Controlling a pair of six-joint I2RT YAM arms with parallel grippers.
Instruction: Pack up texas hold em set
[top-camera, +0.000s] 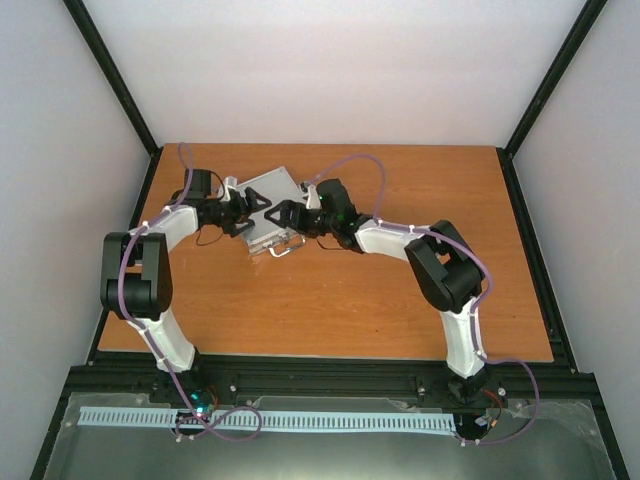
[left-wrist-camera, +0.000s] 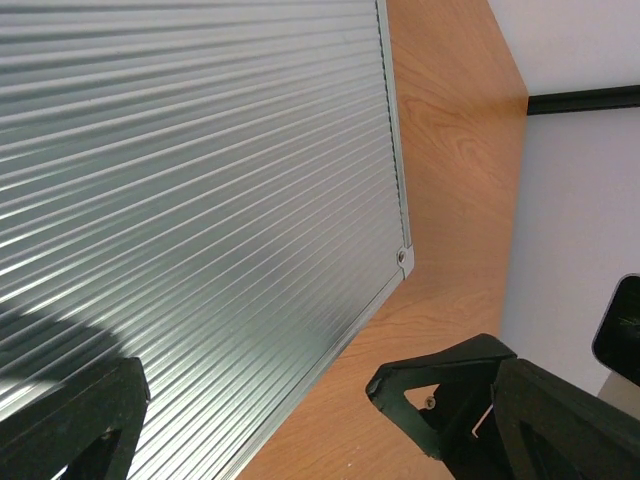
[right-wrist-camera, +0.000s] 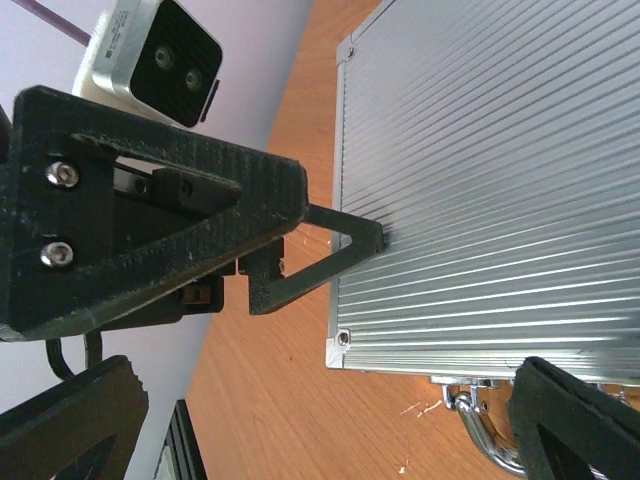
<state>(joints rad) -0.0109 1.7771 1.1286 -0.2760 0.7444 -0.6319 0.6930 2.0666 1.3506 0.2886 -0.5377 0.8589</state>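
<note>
the silver metal case lies shut and flat on the wooden table, toward 12 o'clock of the board and a little left of its middle, turned slightly askew. its chrome handle sticks out from the edge at 6 o'clock.

the left gripper sits at the case's 9 o'clock side and the right gripper at its 3 o'clock side, the two facing each other over the lid. both have their fingers spread wide apart, clamped on nothing.

from the left wrist, the ribbed lid fills the view from 9 to 12 o'clock, one riveted corner showing. from the right wrist, one left finger reaches over the lid's edge; whether it touches cannot be told.
</note>
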